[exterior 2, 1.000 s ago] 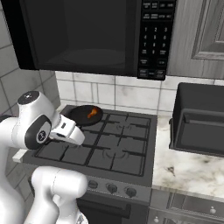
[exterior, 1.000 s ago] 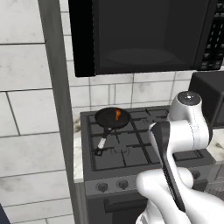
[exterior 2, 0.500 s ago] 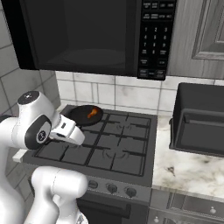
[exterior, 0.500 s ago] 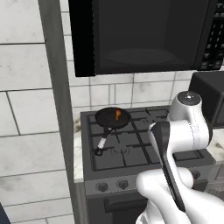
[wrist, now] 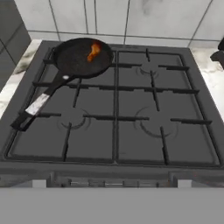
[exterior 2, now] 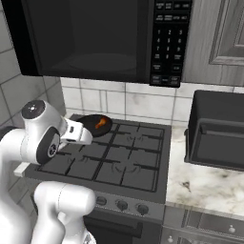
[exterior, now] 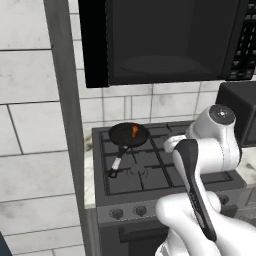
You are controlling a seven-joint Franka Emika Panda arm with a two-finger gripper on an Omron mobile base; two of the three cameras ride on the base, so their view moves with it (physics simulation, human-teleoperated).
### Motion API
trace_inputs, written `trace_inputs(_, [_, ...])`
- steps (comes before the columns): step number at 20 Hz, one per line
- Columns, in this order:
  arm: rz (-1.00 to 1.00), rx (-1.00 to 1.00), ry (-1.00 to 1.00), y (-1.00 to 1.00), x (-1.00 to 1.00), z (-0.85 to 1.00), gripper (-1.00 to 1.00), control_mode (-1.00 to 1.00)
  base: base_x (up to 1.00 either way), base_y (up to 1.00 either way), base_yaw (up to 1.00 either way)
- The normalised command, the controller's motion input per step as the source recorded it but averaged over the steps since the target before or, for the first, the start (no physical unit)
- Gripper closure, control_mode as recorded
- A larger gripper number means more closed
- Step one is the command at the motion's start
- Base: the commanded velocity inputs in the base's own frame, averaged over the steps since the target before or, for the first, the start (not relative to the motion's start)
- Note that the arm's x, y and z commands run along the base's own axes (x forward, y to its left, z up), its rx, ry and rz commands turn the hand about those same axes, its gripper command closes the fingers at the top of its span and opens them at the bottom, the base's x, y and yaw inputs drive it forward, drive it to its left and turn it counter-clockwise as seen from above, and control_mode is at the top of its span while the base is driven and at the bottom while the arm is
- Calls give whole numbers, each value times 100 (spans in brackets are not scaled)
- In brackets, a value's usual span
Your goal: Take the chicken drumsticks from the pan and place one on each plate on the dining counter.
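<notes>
The black pan (wrist: 81, 57) sits on the stove's back left burner, its long handle (wrist: 39, 103) running toward the front left corner. Orange-brown chicken drumsticks (wrist: 93, 51) lie in the pan's far right part, bunched so I cannot separate them. The pan (exterior: 129, 134) with the drumsticks (exterior: 134, 131) also appears left of my arm, and again as pan (exterior 2: 95, 125) and drumsticks (exterior 2: 100, 123) just beyond my white hand (exterior 2: 78, 133). The hand hangs above the stove's front middle, short of the pan, and its fingers are hidden. The plates and the dining counter are out of view.
A dark gas stove (wrist: 131, 109) with grates lies under the hand. A black microwave (exterior 2: 95, 38) hangs low above it. A dark box-shaped appliance (exterior 2: 217, 128) stands on the marble counter (exterior 2: 200, 183) to the right. A tall grey panel (exterior: 65, 100) borders the stove's left.
</notes>
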Motion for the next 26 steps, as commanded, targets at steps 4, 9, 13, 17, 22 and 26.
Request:
trace_inputs(4, [13,0,-11,17,51,0,-100,-100,0,0,0])
trace_inputs(9, [-2,0,-14,28,50,-2,-100,-100,0,0,0])
trace_inputs(13, [-10,0,-17,25,33,-7,-100,-100,0,0,0])
trace_inputs(17, [-16,0,3,18,56,0,-100,-100,0,0,0])
trace_inputs(22, [-3,0,5,2,45,-1,-100,-100,0,0,0])
trace_inputs(26, [0,0,3,0,48,-9,-100,-100,0,0,0])
